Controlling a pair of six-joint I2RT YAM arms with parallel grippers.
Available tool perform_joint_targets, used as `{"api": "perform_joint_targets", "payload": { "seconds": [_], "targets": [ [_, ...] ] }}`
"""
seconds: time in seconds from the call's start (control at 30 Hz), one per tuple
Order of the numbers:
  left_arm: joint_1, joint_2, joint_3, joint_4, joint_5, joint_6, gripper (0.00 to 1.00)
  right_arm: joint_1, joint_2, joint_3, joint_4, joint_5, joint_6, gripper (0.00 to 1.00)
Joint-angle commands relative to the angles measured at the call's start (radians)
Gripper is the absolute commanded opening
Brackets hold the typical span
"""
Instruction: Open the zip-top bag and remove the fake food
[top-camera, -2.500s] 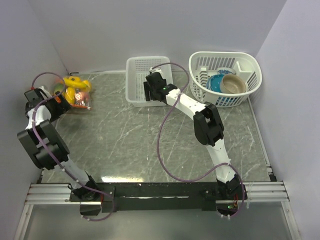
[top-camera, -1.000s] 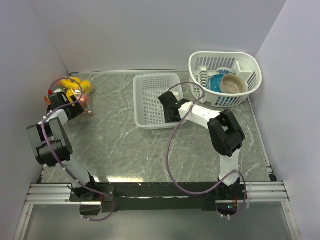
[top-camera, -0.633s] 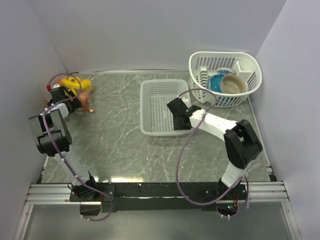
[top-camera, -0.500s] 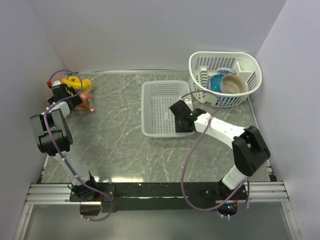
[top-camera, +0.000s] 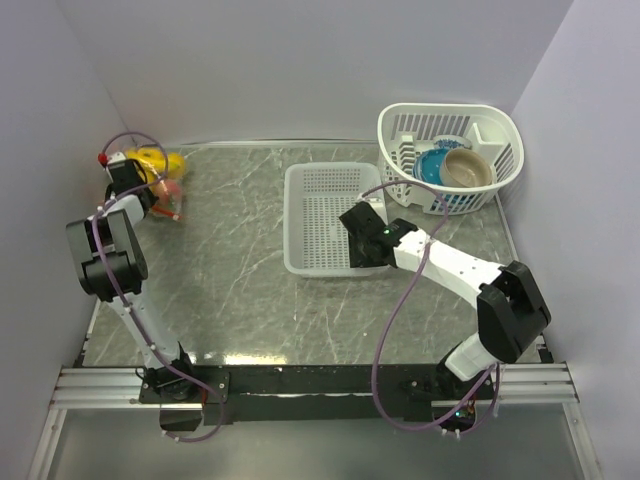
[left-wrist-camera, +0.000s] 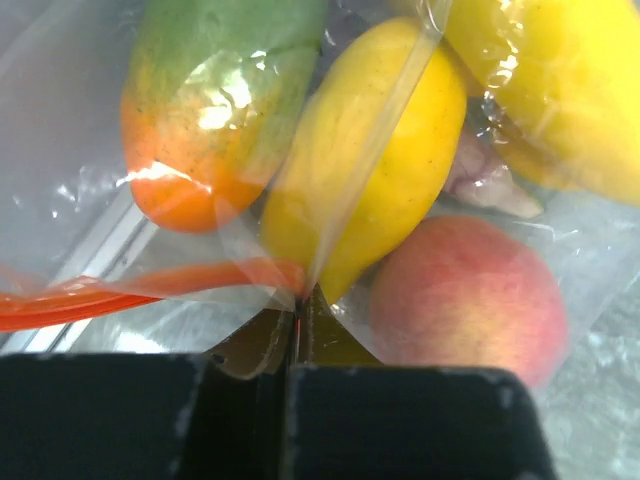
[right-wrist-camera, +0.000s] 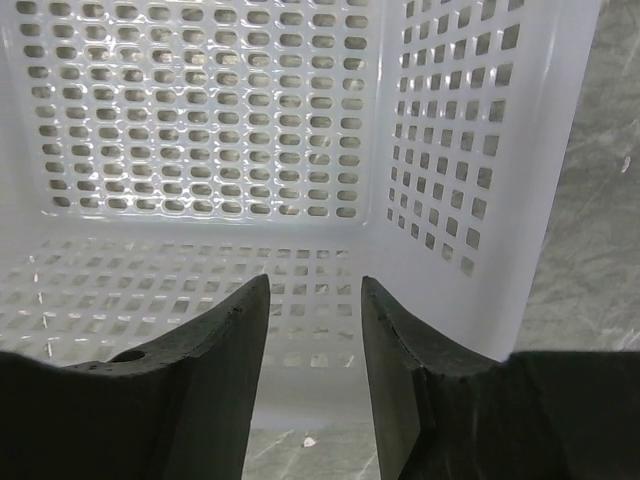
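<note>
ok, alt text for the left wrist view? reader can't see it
The left tool is shut, pinching the clear film of the zip-top bag beside its orange-red zip strip. Fake food fills the view behind the film: a green-orange piece, a yellow piece in the middle, another yellow piece at upper right, and a pink-red piece.

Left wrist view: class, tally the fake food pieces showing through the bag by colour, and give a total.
Green-orange piece: 1
Yellow pieces: 2
Pink-red piece: 1
Pale half-hidden piece: 1
Total: 5
</note>
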Motion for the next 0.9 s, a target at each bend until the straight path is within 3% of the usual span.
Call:
{"api": "perform_joint_targets", "payload": {
  "seconds": [0.0,0.23,0.5,0.67,0.87],
  "targets": [
    [-0.013,0.036,0.084,-0.021,-0.009,-0.004,0.01,0.012,-0.053,0.045,0.009,-0.006,-0.009,0.5],
    [-0.024,-0.138,-0.021,-0.068,0.115,-0.007,0.01,0.026,-0.11,0.07,0.043,-0.002,-0.024,0.51],
    [-0.11,-0.534,-0.178,-0.293,0.401,0.037,0.01,0.041,-0.033,0.099,0.117,0.006,-0.026,0.5],
    [-0.127,-0.689,-0.241,-0.369,0.406,0.111,0.01,0.122,0.019,0.175,0.155,-0.008,-0.043,0.51],
    [-0.131,-0.723,-0.249,-0.407,0.439,0.1,0.01,0.232,0.083,0.306,0.212,-0.087,-0.076,0.57]
  ]
}}
